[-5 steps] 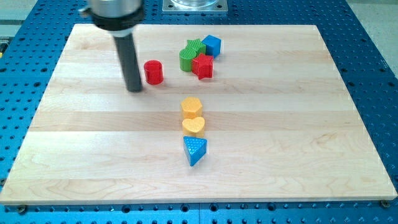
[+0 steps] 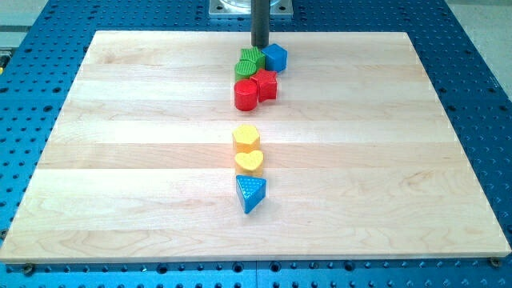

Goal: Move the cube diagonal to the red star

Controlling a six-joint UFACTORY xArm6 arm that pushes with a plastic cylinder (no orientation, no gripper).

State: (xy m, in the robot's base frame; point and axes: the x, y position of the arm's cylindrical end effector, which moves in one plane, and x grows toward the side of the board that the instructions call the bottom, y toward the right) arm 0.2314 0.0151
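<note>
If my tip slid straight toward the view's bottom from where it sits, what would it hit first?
Probably the green block, just below my tip, or the blue cube beside it; the tip sits over the seam between them, and depth is unclear.

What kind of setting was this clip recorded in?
Most likely a robotics lab bench: a wooden board lies on a blue perforated metal table, small coloured toy blocks such as the blue cube and red star sit on it, and my tip stands just above them.
</note>
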